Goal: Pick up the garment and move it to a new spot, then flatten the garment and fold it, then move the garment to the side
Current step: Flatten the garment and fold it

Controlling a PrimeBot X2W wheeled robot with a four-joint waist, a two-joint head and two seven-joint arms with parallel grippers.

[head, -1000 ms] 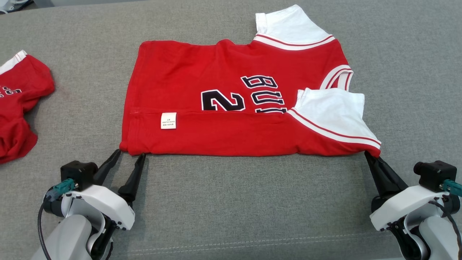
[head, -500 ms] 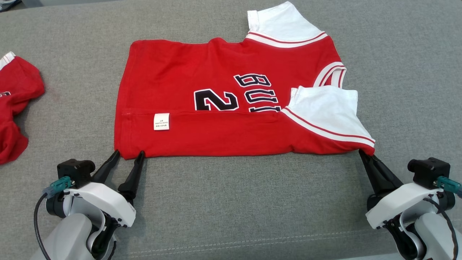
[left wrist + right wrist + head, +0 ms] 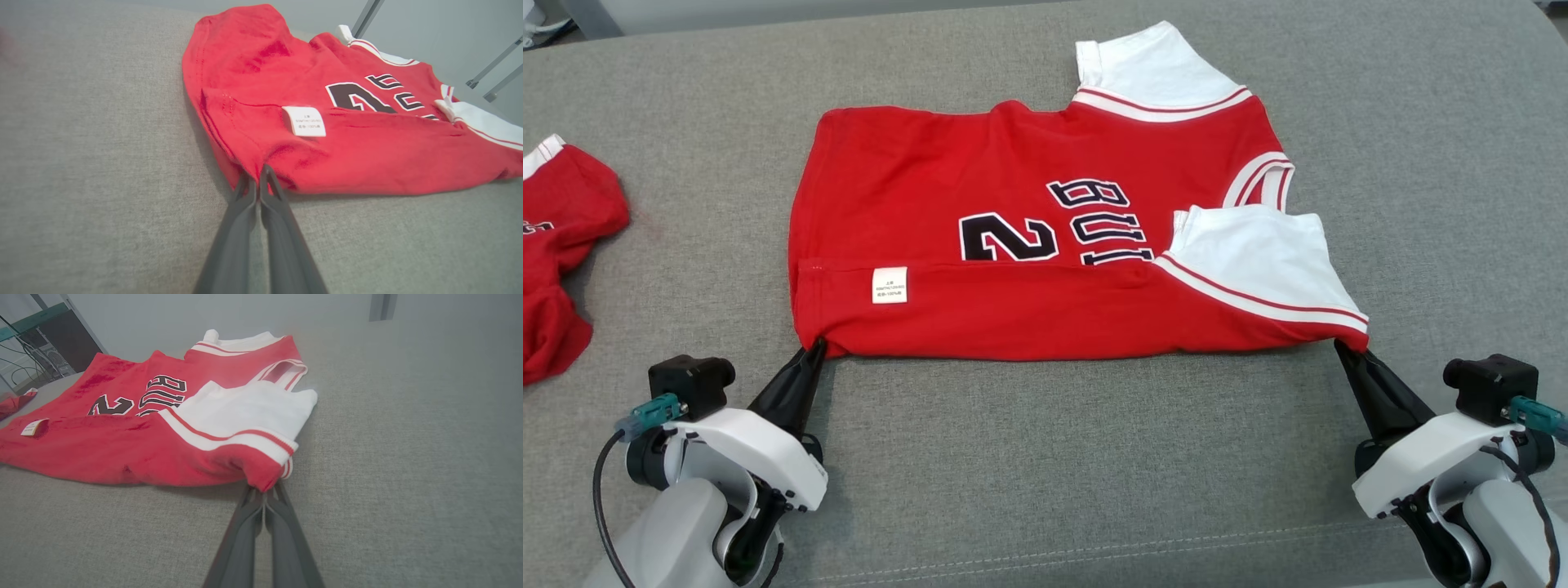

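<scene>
Red short-sleeved cotton jersey [image 3: 1013, 188] with white sleeves and black print lies flat mid grey fabric-covered worktop [image 3: 1094, 457], collar toward the robot's right, near long edge folded over with a small white care label [image 3: 889, 285] showing on the fold. Left fingers [image 3: 807, 361] closed, pinching the jersey's near left hem corner, red cloth caught between their tips in the left wrist view [image 3: 270, 196]; right fingers [image 3: 1349, 363] closed on the near right corner just below the folded white sleeve, tips tucked under the red edge in the right wrist view [image 3: 278, 506]. Second crumpled red garment [image 3: 560, 245] at the far left, well apart.
</scene>
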